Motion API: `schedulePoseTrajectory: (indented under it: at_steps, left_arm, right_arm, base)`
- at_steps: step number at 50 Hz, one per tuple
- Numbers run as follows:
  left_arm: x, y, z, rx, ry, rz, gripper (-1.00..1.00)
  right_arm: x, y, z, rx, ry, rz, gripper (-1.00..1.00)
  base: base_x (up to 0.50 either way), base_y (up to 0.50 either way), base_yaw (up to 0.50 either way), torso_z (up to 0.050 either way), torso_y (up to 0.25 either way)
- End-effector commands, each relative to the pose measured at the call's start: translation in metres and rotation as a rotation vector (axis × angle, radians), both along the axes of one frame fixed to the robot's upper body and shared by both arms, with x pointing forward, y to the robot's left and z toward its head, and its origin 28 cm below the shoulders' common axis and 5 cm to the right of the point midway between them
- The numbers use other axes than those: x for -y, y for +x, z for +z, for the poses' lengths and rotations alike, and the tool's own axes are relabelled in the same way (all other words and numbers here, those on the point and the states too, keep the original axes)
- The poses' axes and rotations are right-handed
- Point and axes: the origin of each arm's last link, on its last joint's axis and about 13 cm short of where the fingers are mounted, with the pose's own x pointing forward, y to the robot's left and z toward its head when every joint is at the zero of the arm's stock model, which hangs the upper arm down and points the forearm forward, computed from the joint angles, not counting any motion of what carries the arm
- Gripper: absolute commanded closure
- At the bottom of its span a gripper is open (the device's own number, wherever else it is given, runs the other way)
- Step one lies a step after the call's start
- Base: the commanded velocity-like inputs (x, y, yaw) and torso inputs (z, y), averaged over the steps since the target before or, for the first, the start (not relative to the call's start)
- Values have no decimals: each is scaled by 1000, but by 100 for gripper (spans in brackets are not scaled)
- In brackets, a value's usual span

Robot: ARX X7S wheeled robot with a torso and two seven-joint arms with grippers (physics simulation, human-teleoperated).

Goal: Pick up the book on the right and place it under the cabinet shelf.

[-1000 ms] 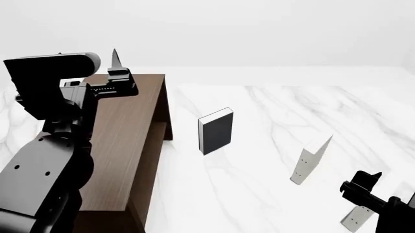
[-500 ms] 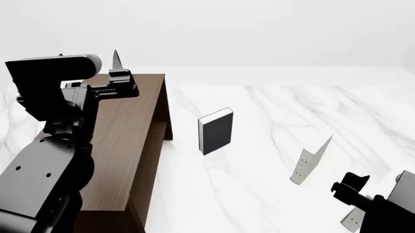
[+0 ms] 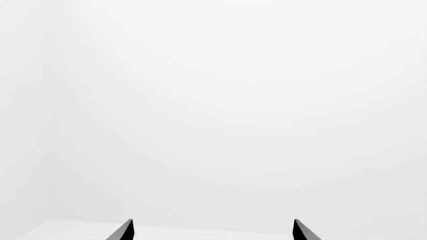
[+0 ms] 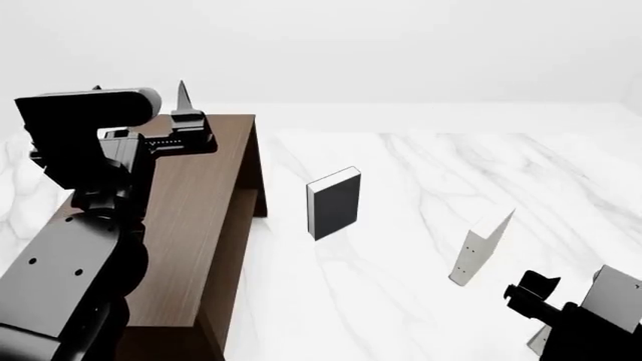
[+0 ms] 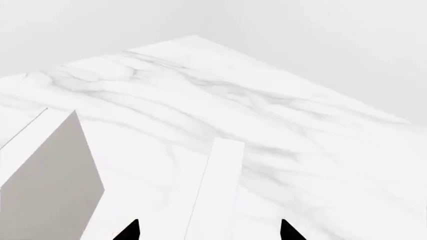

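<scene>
The dark-brown cabinet [image 4: 201, 203] stands at the left of the marble table [image 4: 422, 165], its open face towards the middle. The book on the right is mostly hidden behind my right arm; only a pale sliver [image 4: 539, 343] shows. In the right wrist view a thin white book [image 5: 217, 190] stands edge-on just ahead, in line with the gap between the fingertips and apart from them. My right gripper [image 4: 528, 286] [image 5: 210, 231] is open and empty. My left gripper [image 4: 183, 101] [image 3: 212, 230] is open and empty, raised above the cabinet's top.
A black-covered book [image 4: 334, 203] stands upright in the middle of the table. A second white book [image 4: 482, 248] stands leaning between it and my right arm; it also shows in the right wrist view [image 5: 50, 185]. The table's far corner [image 5: 193, 37] lies beyond.
My right arm has moved left and now covers more of the right book. My left arm has barely shifted. The books and cabinet have not moved.
</scene>
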Motion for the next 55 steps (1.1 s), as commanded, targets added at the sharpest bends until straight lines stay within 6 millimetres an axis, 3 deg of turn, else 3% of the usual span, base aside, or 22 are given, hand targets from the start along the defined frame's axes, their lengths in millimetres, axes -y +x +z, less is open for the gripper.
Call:
schedulePoseTrajectory:
  at_steps: [1, 23, 55]
  left_arm:
    - [0, 0, -1, -2, 2, -2, -100]
    - [0, 0, -1, -3, 3, -2, -100]
    - [0, 1, -3, -6, 6, -4, -100]
  right_arm:
    - [2, 3, -7, -11, 3, -13, -100]
    - [0, 15, -10, -24, 5, -7, -100]
    - [3, 18, -33, -67, 29, -36, -100]
  base:
    - [0, 0, 0, 0, 0]
    - [0, 0, 0, 0, 0]
    - [0, 0, 0, 0, 0]
